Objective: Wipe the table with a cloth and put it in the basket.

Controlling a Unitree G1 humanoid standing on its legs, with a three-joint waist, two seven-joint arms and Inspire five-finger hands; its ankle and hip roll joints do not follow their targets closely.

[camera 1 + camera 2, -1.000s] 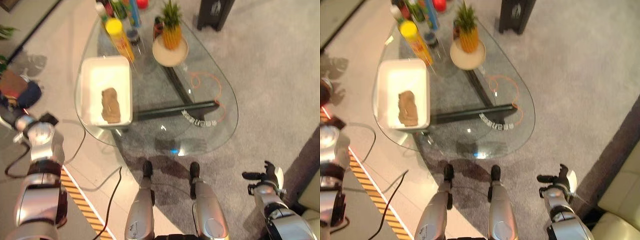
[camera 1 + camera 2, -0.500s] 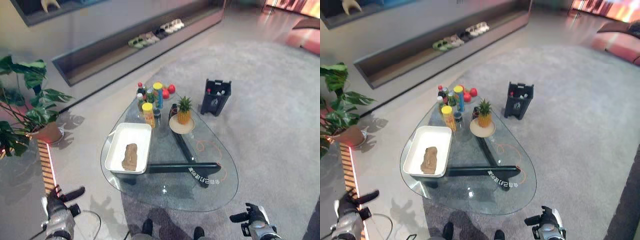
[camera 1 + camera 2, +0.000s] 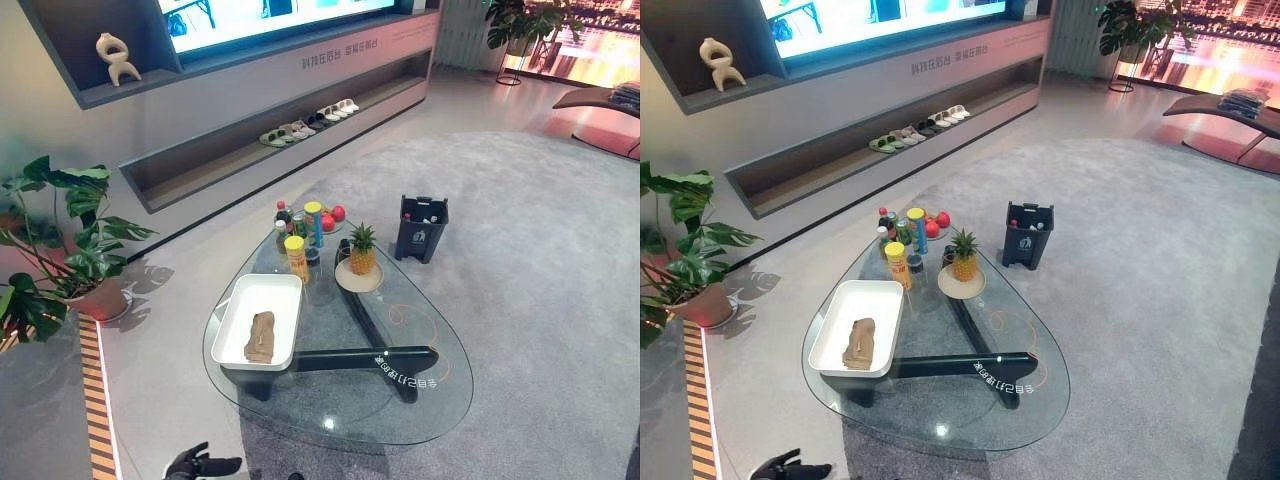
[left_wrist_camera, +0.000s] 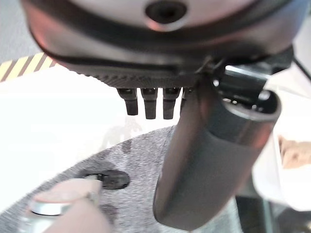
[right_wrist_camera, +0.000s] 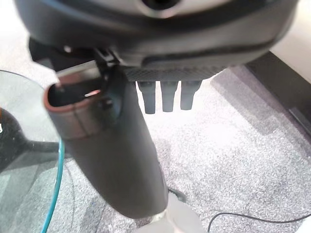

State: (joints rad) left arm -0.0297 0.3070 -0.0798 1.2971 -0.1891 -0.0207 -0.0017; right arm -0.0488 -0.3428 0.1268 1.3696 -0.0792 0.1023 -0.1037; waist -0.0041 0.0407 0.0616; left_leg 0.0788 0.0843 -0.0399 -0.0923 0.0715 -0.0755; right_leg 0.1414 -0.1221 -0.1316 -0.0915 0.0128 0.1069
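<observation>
- My left hand [image 3: 200, 464] sits low at the near edge of the head view, over the floor, short of the table [image 3: 400, 400]. In its wrist view the fingers [image 4: 148, 103] extend straight and the thumb stands apart; the hand is released and holds nothing.
- My right hand [image 5: 112, 160] appears in its own wrist view above grey carpet [image 5: 233, 160], beside the glass edge of the table. Its fingers [image 5: 167, 99] are straight and grasp nothing.
- The table is a rounded glass top on a dark crossed base, standing on the carpet.
- The cloth [image 3: 259, 337], brown and crumpled, lies inside the white basket [image 3: 232, 305], which rests on the left part of the table.
- Just beyond the basket stands a yellow-capped bottle [image 3: 296, 258], with a cluster of other bottles [image 3: 312, 222] and red balls [image 3: 333, 216] at the far end of the table.
- A pineapple [image 3: 361, 250] stands on a round plate [image 3: 372, 281] right of the bottles.
- A dark bin [image 3: 421, 228] stands on the carpet past the table.
- A potted plant [image 3: 60, 250] stands at far left; a low shelf with shoes [image 3: 305, 120] runs along the wall.
</observation>
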